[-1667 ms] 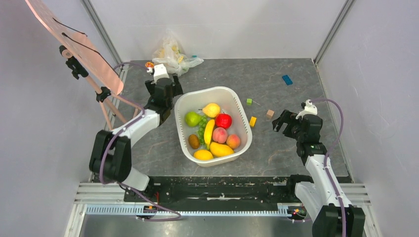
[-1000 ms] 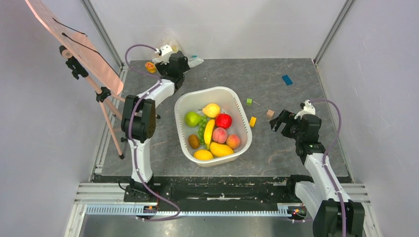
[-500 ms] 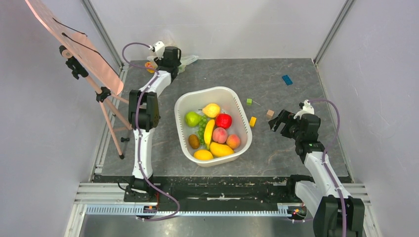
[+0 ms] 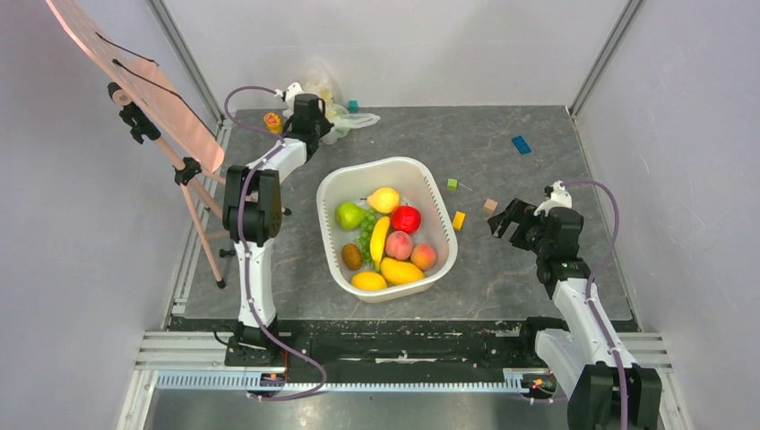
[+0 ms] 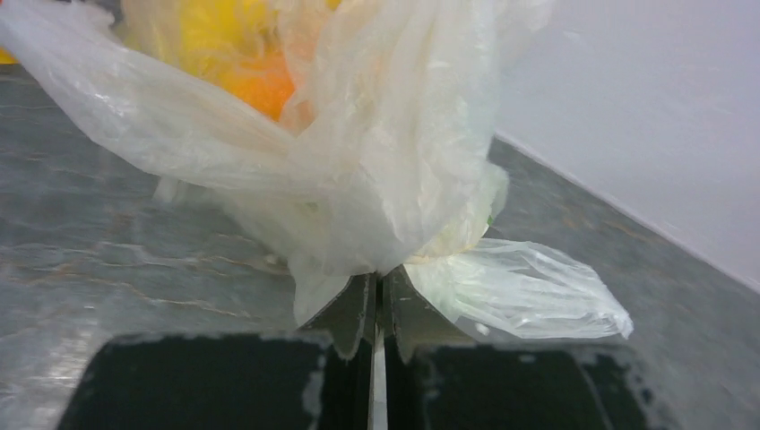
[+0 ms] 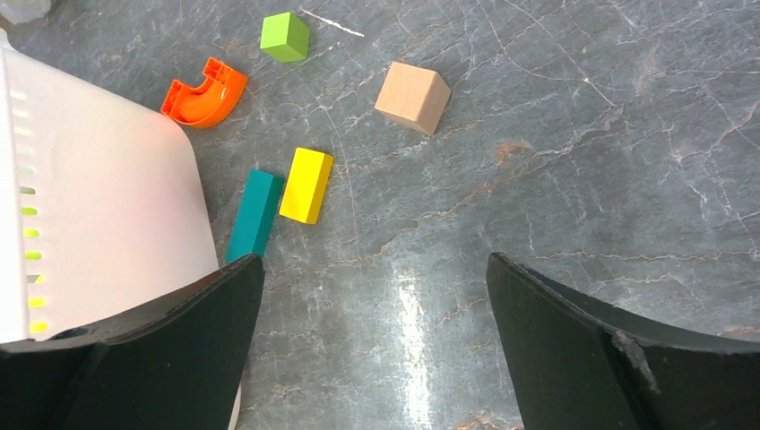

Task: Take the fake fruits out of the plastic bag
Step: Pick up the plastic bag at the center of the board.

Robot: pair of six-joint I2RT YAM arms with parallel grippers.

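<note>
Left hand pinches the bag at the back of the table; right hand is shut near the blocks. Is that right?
No. The right hand is open, its jaws wide apart, as the right wrist view shows. The rest holds: the left hand pinches the bag.

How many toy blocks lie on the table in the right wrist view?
5: green cube, orange arch, tan cube, yellow block, teal bar beside the basin. Others may be outside this view.
</note>
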